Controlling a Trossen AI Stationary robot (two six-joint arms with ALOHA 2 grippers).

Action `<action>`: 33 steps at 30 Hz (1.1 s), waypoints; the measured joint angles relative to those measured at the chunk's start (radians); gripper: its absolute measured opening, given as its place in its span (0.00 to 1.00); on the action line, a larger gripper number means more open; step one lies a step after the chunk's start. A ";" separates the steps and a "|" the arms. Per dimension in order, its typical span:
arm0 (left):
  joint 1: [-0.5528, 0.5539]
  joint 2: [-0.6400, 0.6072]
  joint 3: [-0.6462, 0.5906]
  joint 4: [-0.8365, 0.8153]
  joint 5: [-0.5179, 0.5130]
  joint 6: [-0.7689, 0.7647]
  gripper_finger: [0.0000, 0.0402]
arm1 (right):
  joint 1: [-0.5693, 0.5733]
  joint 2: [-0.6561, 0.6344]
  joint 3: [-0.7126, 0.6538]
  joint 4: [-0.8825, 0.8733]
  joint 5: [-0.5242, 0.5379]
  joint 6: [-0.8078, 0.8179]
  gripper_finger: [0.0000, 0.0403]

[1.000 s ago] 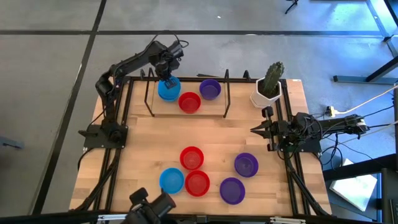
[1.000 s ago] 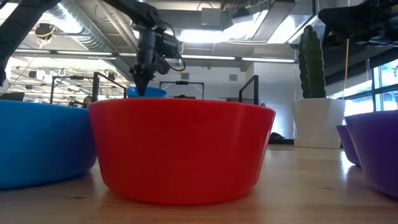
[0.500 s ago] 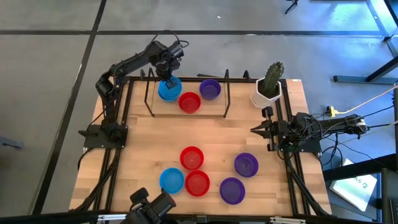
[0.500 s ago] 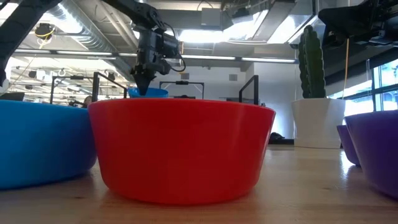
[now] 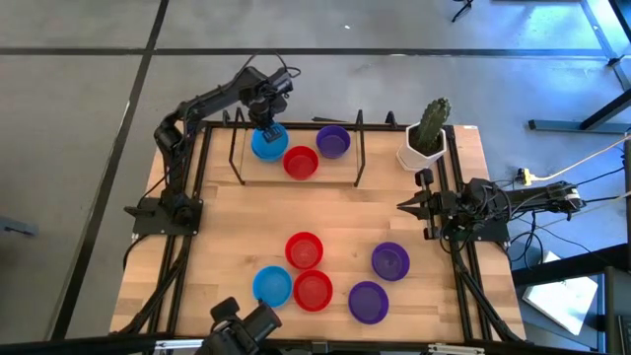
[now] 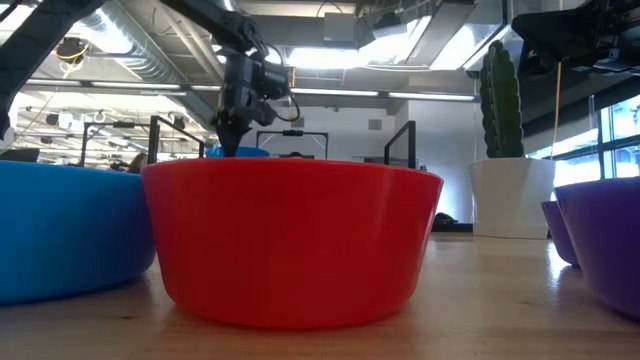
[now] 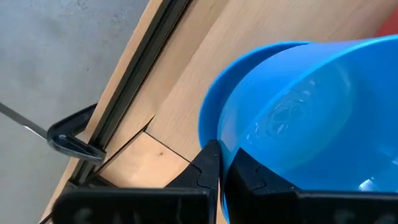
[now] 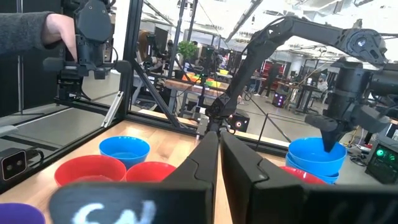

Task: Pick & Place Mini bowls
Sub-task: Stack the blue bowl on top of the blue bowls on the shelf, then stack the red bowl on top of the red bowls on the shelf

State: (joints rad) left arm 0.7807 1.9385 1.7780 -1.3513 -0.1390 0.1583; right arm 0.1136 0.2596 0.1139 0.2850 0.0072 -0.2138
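While the left gripper (image 5: 267, 129) reaches over the far edge of the wooden bench (image 5: 227, 222), its jaws are pinched tight on the rim of a bright blue round plastic mini bowl (image 5: 266, 143), one dark finger (image 7: 202, 168) outside the wall and the other inside, as the left wrist view shows. From the right wrist view, this blue bowl appears to sit nested on another blue one beneath it, though from overhead they read as one. Just beside it, inside the thin black wire frame (image 5: 296, 148) at the back of the bench, lies a red round plastic mini bowl (image 5: 300, 162), and next to that a purple round plastic mini bowl (image 5: 333, 141).

Nearer the front of the bench are five more bowls: a second red bowl (image 5: 304, 250), a third red bowl (image 5: 313, 291) just beside a second blue bowl (image 5: 272, 286), and two purple bowls (image 5: 390, 261) (image 5: 368, 302) set to the right of them. In the low view the front red bowl fills most of the foreground.

The right gripper (image 5: 408, 205) rests at the right edge of the bench, well apart from all the bowls, its jaws drawn together and holding nothing. A white pot with a green cactus (image 5: 427, 136) stands at the far right corner. In the right wrist view a person's hand in a grey sleeve (image 8: 53, 28) shows beyond the bench.
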 joint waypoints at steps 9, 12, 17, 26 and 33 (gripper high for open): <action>0.018 0.000 -0.122 0.040 0.003 0.047 0.04 | 0.000 0.000 0.000 -0.002 0.000 0.000 0.05; 0.025 0.000 -0.135 0.051 0.002 0.051 0.07 | 0.000 0.000 0.000 -0.002 0.000 0.000 0.05; 0.025 -0.007 -0.136 0.088 0.004 0.057 0.12 | 0.000 0.000 0.000 -0.001 0.000 0.000 0.05; 0.018 -0.052 -0.136 0.109 0.002 0.084 0.26 | 0.000 0.000 0.000 -0.001 0.000 0.000 0.05; 0.007 -0.151 -0.136 0.114 0.000 0.102 0.33 | 0.000 0.000 0.000 -0.002 0.000 0.000 0.05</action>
State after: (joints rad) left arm 0.7880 1.7873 1.6421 -1.2373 -0.1389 0.2605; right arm 0.1136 0.2594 0.1139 0.2832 0.0074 -0.2142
